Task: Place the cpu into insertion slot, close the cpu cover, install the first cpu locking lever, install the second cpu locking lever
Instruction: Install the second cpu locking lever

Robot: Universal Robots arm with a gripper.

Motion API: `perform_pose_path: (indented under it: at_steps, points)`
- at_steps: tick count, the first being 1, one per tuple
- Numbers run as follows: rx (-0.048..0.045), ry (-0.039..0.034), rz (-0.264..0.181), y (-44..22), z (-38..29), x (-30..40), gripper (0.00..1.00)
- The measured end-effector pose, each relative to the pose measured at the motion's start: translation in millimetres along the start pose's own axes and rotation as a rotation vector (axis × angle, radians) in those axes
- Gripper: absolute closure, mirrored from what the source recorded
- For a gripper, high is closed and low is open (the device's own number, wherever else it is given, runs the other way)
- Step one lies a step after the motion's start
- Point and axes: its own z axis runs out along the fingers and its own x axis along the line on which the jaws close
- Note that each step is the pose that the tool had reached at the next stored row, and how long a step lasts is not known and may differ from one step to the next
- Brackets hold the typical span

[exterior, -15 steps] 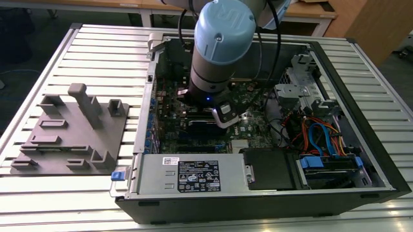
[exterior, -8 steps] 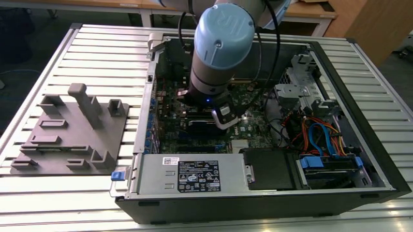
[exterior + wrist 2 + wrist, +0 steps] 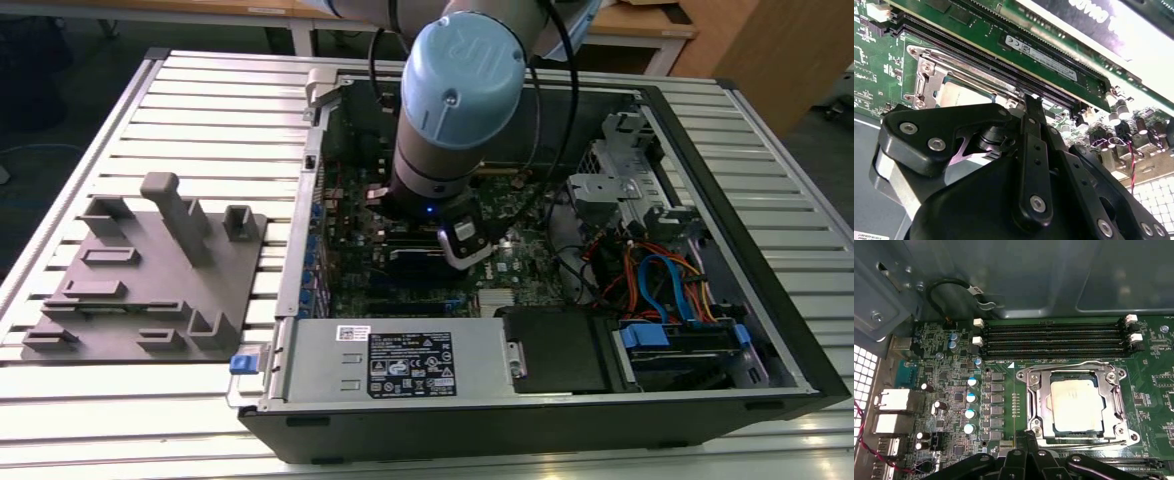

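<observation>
Exterior view: arm reaching down into one open computer case on slatted worktop, gripper low over green board.

First wrist view: cpu seated in insertion slot, cpu cover down around it; four memory slots beside.

Second wrist view: gripper fingers seemingly together, holding nothing, just beside slot.

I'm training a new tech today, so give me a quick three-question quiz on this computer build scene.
1. True or false: the cpu already lies in the insertion slot.
2. What sits nearest the claw: A) the blue drive caddy, B) the insertion slot, C) the grey fixture plate?
3. How many long memory slots run beside the socket?

Key: 1 true; 2 B; 3 four.
</observation>
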Motion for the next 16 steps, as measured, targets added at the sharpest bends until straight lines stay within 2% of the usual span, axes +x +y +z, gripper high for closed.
perform_pose_path:
  at_steps: [16]
  points:
    - [-0.0040, -0.0006, 0.000, 1.3, 3.8, 2.7, 0.90]
